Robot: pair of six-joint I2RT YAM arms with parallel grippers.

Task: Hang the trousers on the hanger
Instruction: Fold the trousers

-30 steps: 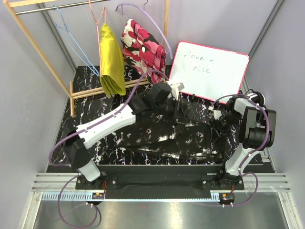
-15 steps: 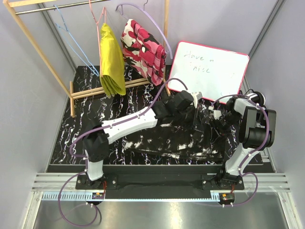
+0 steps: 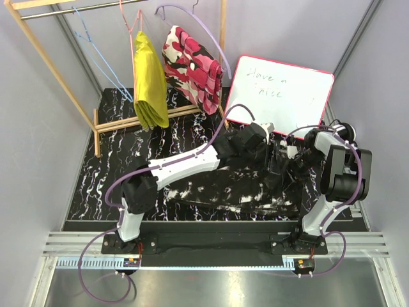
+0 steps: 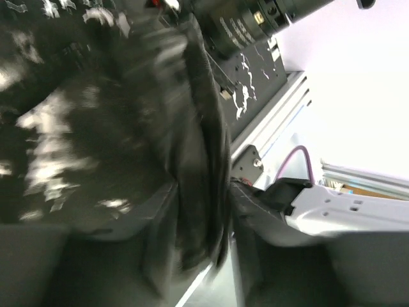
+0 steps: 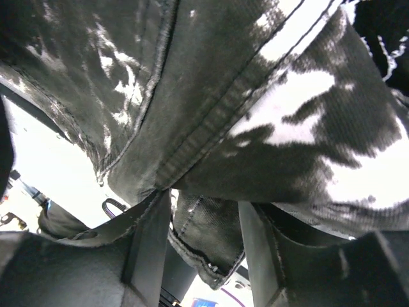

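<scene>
Located trousers (image 3: pixel 223 188) at lower centre of the overhead frame, spread flat, right end bunched up. Saw left gripper (image 4: pixel 201 240) opening around a thick folded edge, right gripper (image 5: pixel 201 246) open around a seamed hem. Spotted hanger (image 3: pixel 99 61) hooked on rail (image 3: pixel 64 9), upper left, well apart. Judged soft, floppy, prone to sagging; best gripped at thick seams or waistband.

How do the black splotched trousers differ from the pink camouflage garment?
The floppy black trousers with white blotches lie on the black veined tabletop; the pink camouflage garment hangs over a lilac hanger. The left gripper and right gripper are open at the trousers; neither touches the garment. Both are patterned fabric.
</scene>
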